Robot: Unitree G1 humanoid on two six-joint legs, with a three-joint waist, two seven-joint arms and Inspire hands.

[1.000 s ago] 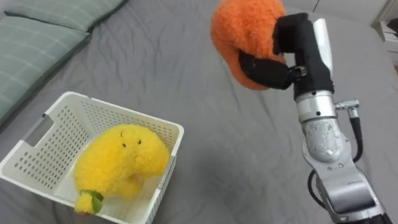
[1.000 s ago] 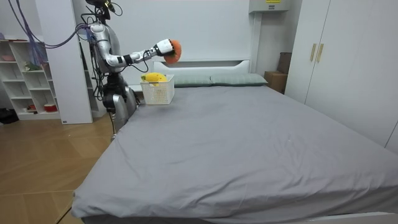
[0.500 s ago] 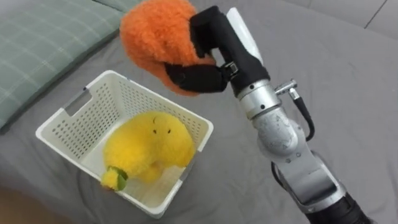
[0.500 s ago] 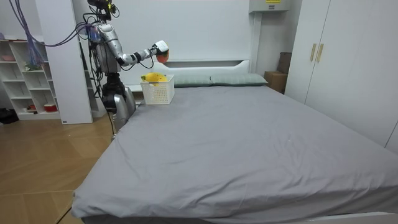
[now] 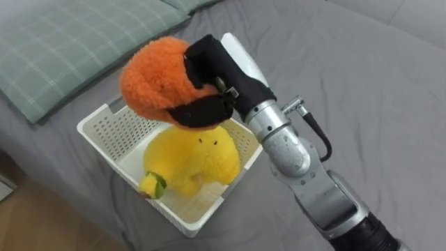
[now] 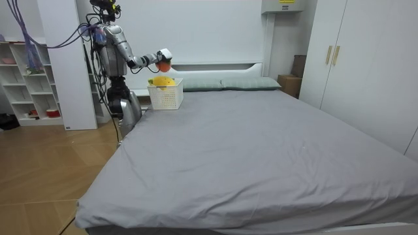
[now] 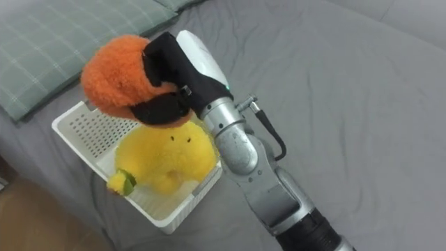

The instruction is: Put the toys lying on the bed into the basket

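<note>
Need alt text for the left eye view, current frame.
The right robot hand grips an orange plush toy and holds it above a white basket that already contains a yellow plush toy. The basket sits on a grey bed, near its edge and beside a green checked pillow.

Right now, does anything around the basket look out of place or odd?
Nothing spilled or damaged. The white basket sits close to the edge of the bed, and the yellow plush toy bulges above its rim, leaving little room for the orange plush toy in the right hand.
</note>
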